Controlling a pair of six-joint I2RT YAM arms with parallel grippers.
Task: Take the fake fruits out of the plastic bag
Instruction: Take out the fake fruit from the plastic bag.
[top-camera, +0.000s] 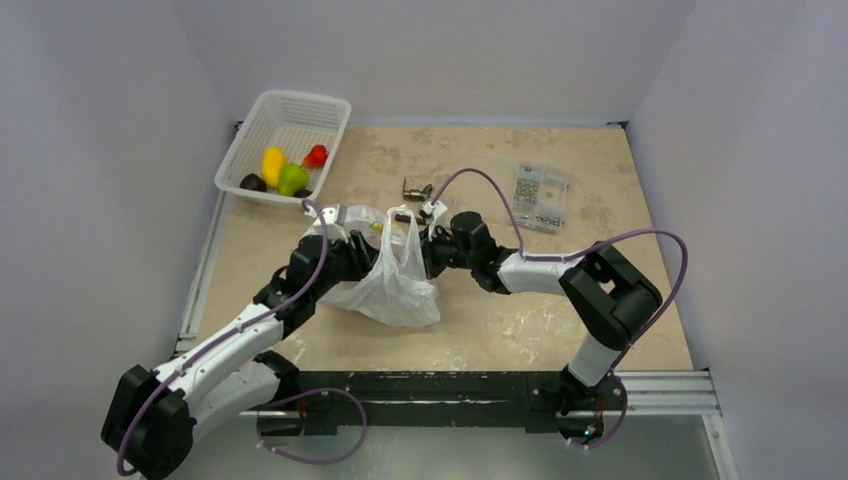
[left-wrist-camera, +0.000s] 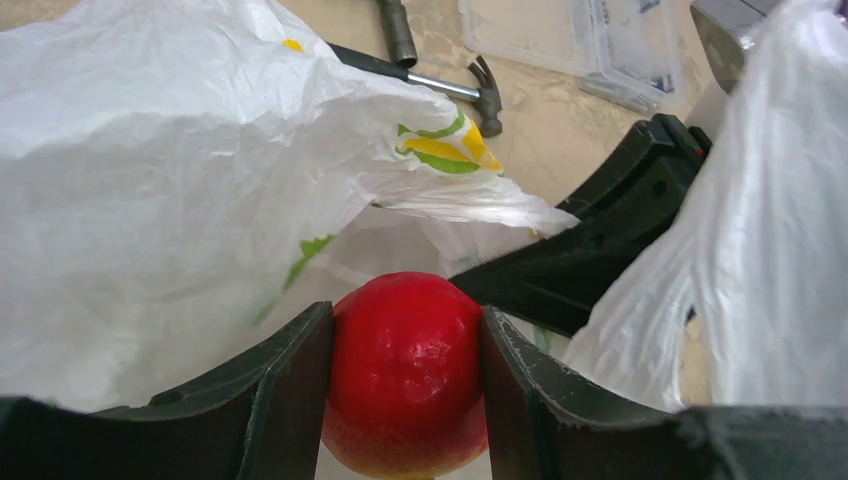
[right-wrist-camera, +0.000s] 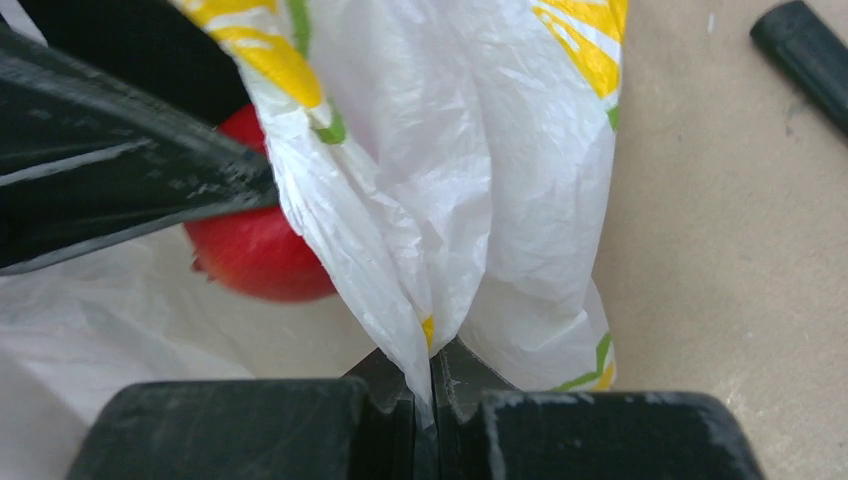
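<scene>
The white plastic bag (top-camera: 392, 280) with yellow-green marks stands at the table's middle, held up by a handle. My left gripper (left-wrist-camera: 405, 350) is shut on a red-and-yellow apple (left-wrist-camera: 405, 370) inside the bag's mouth (left-wrist-camera: 200, 180). The apple also shows in the right wrist view (right-wrist-camera: 255, 250), behind the bag's wall (right-wrist-camera: 480, 200). My right gripper (right-wrist-camera: 432, 385) is shut on a fold of the bag. In the top view the left gripper (top-camera: 372, 240) and the right gripper (top-camera: 425, 245) flank the bag's top. Yellow (top-camera: 272, 163), green (top-camera: 292, 179), red (top-camera: 316, 155) and dark brown (top-camera: 252, 182) fruits lie in the basket.
A white mesh basket (top-camera: 300, 105) stands at the back left. A small black hammer (top-camera: 415, 190) lies behind the bag and shows in the left wrist view (left-wrist-camera: 450, 85). A clear flat box of small parts (top-camera: 540, 195) lies at the back right.
</scene>
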